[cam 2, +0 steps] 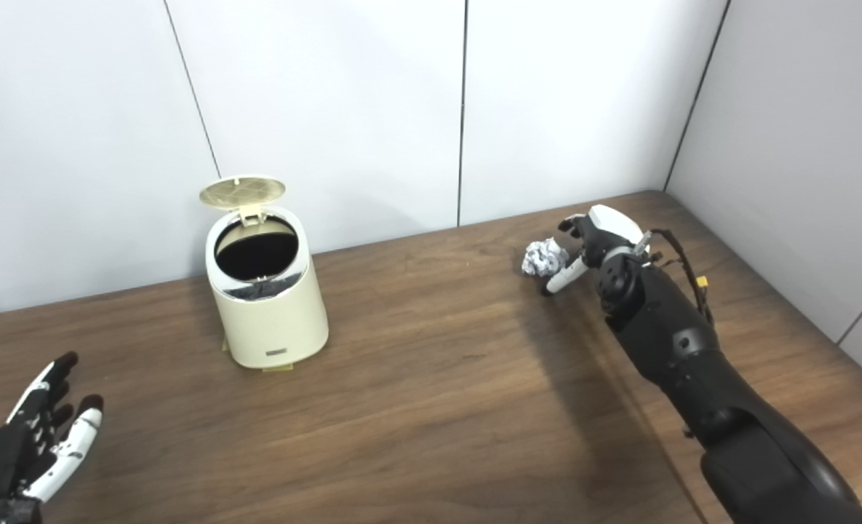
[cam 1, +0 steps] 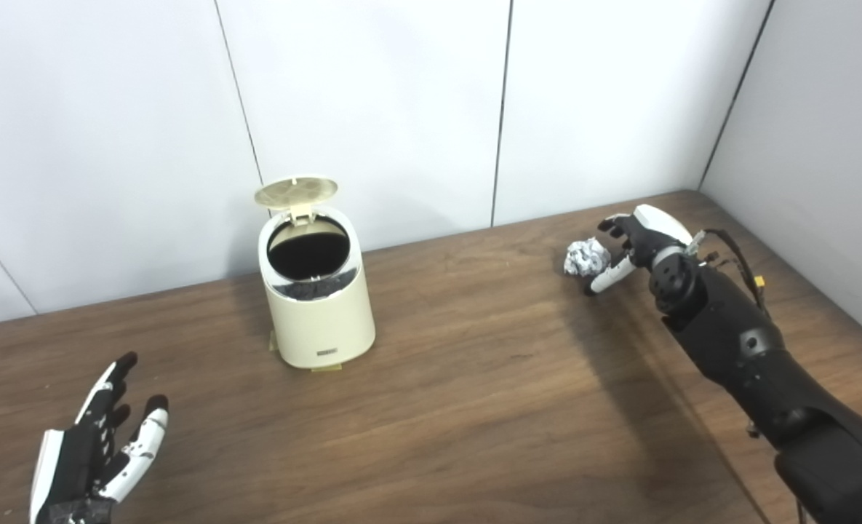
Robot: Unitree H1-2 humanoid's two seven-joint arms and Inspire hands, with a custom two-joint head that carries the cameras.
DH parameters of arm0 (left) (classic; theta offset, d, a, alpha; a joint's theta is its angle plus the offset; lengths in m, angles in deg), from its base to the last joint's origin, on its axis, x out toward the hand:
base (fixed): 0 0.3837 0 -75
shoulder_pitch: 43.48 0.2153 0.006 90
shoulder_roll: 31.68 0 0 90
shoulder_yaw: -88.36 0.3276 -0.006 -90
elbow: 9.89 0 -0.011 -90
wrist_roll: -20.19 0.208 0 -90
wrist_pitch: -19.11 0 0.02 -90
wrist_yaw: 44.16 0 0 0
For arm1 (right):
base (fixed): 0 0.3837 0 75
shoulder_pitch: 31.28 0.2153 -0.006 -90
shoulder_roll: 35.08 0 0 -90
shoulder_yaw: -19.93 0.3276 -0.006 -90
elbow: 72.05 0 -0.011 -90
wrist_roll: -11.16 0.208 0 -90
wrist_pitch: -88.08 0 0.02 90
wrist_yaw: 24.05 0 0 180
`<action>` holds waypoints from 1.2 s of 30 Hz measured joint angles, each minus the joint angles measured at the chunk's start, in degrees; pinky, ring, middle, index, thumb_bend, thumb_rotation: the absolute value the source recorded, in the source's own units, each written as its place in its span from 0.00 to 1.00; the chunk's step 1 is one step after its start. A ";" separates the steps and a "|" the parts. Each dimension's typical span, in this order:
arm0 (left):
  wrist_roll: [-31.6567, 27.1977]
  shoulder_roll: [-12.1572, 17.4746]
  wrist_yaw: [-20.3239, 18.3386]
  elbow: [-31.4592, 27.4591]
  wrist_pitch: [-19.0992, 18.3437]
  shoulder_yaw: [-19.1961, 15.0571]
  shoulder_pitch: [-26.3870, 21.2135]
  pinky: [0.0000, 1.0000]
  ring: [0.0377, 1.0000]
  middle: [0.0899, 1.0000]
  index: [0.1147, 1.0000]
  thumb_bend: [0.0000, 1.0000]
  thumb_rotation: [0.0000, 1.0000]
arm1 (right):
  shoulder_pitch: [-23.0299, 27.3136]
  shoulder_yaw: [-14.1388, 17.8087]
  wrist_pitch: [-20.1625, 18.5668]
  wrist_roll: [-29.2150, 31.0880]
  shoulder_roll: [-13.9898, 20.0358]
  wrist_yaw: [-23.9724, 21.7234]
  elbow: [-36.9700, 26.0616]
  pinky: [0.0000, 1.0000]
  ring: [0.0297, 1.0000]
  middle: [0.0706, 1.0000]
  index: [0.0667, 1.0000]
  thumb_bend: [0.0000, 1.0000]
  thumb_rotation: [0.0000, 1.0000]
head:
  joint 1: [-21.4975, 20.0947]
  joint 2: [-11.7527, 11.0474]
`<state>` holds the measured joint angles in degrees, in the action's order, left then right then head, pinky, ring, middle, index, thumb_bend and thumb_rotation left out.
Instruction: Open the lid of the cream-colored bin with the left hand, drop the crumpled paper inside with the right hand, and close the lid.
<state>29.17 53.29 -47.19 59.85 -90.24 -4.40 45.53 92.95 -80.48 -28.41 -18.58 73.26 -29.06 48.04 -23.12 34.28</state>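
Fingers (cam 1: 615, 275) of the right hand (cam 1: 638, 244) are part open around the near side of the paper (cam 1: 585, 257), a crumpled whitish-grey ball; a white digit runs beneath it and dark fingertips arch over its top, so the ball sits at the mouth of the hand, not yet clamped. The paper is seen far to the right, near the rear edge of the wood-grain top, well apart from the bin (cam 1: 319, 306). From the hand, the black right arm (cam 1: 751, 349) is stretched back to the lower right corner, with thin cables running along its upper side. Fingers of the left hand (cam 1: 100, 444) are spread apart and pointed upward, with nothing held; that hand is placed at the lower left, palm turned toward the middle, well clear of the bin. The bin is stood upright left of centre, toward the back of the bench. Its lid (cam 1: 296, 191) is raised on the rear hinge and tilted back, so the dark round opening is exposed, edged by a shiny metallic rim. A small label is carried low on the front of the bin. Pale wall panels with dark seams are seen behind the bench.
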 measured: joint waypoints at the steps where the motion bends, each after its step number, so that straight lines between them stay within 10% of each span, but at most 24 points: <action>1: 0.05 -0.01 0.00 0.00 0.00 0.12 0.00 0.93 0.98 0.98 0.96 0.22 0.24 | 0.00 -0.05 -0.01 0.00 0.00 -0.07 -0.08 0.75 0.83 0.84 0.81 0.87 0.11 | 0.00 0.00; 7: 0.12 -0.41 0.04 0.01 0.11 0.38 0.03 0.94 0.98 0.98 0.98 0.24 0.15 | 0.10 -0.91 -0.01 -0.03 0.00 -1.26 -1.72 0.77 0.83 0.83 0.82 0.84 0.07 | 0.35 0.35; 36: 4.37 -0.07 0.15 0.01 0.62 1.32 0.45 0.92 0.96 0.96 0.93 0.31 0.29 | 1.09 -3.19 1.96 -2.00 -0.42 -2.38 -1.44 0.60 0.65 0.70 0.72 0.78 0.00 | 1.23 2.11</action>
<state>33.55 53.22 -47.05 59.86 -89.63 -3.08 45.98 94.03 -83.66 -26.44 -20.58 72.84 -31.43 46.60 -21.89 36.39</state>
